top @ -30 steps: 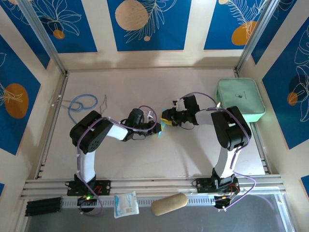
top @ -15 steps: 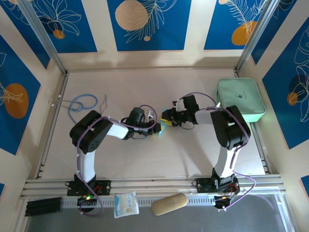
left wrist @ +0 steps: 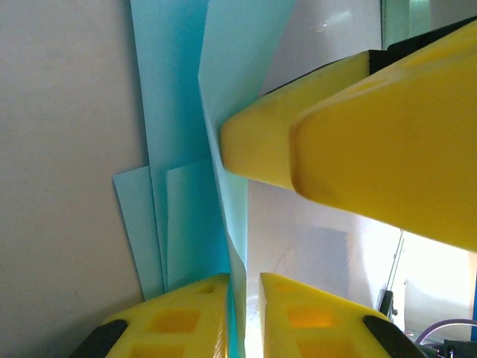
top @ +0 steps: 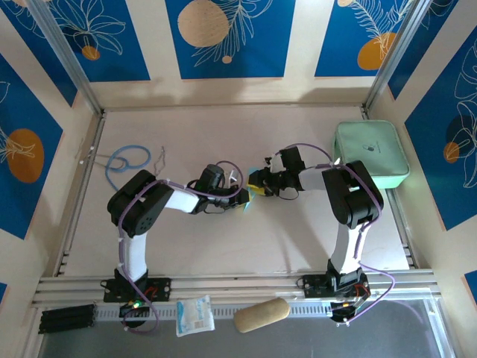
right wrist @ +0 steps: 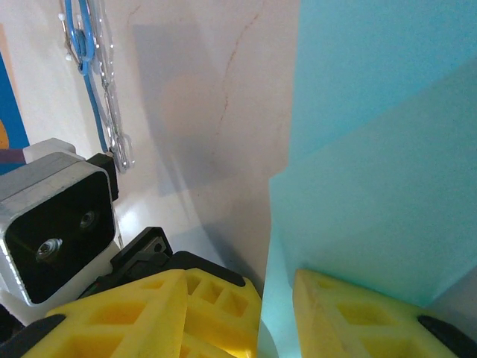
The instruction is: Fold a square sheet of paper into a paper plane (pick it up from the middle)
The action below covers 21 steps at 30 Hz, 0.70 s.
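The light-blue paper (top: 248, 201) sits mid-table between my two gripper tips, partly folded, with several layers and one flap standing up. In the left wrist view the flap of the paper (left wrist: 175, 112) runs down between my left gripper (left wrist: 244, 287) fingers. It lies against the left finger and a thin gap shows on the other side. The right gripper's yellow fingers (left wrist: 358, 127) touch the flap from the right. In the right wrist view the paper (right wrist: 373, 149) passes between the spread fingers of my right gripper (right wrist: 276, 287). From above, left gripper (top: 240, 200) and right gripper (top: 258, 186) almost meet.
A mint-green zip case (top: 370, 155) lies at the right edge. A blue cord loop (top: 125, 160) lies at the back left. A white packet (top: 194, 315) and a tan oblong object (top: 261, 315) rest on the front rail. The left wrist's camera housing (right wrist: 52, 224) sits close by.
The right arm's wrist has moved slightly down. Both grippers stay at the paper, and the paper keeps its place.
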Motion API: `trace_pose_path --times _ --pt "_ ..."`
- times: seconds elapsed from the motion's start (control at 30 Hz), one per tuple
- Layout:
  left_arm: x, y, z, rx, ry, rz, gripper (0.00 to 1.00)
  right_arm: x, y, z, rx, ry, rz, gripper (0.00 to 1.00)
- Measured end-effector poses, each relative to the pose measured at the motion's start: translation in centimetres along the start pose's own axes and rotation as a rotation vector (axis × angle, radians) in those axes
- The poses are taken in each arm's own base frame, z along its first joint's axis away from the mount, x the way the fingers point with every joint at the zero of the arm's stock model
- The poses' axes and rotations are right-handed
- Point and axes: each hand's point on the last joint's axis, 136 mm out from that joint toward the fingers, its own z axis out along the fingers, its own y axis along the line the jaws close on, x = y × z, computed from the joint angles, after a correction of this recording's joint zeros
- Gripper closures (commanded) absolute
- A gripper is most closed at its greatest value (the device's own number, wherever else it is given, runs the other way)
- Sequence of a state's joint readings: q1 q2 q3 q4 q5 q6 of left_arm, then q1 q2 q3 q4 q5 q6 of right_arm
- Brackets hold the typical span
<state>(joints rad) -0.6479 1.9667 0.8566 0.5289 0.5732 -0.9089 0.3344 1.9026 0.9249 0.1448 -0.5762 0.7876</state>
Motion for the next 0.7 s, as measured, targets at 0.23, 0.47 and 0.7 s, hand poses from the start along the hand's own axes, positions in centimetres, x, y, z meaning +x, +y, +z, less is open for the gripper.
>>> trace_pose_path --times 0.23,0.47,0.7 --pt "-0.02 -0.12 0.03 0.002 0.005 -0.001 0.78 -0.07 0.14 -0.01 -0.002 0.0 -0.002 0.56" --pt "0.03 0.09 0.04 -0.007 0.008 -0.007 0.85 0.04 0.41 -0.02 -0.014 0.009 -0.004 0.57" --pt "-0.03 0.38 0.05 -0.013 0.006 -0.012 0.89 0.05 0.64 -0.52 -0.029 -0.003 -0.027 0.57"
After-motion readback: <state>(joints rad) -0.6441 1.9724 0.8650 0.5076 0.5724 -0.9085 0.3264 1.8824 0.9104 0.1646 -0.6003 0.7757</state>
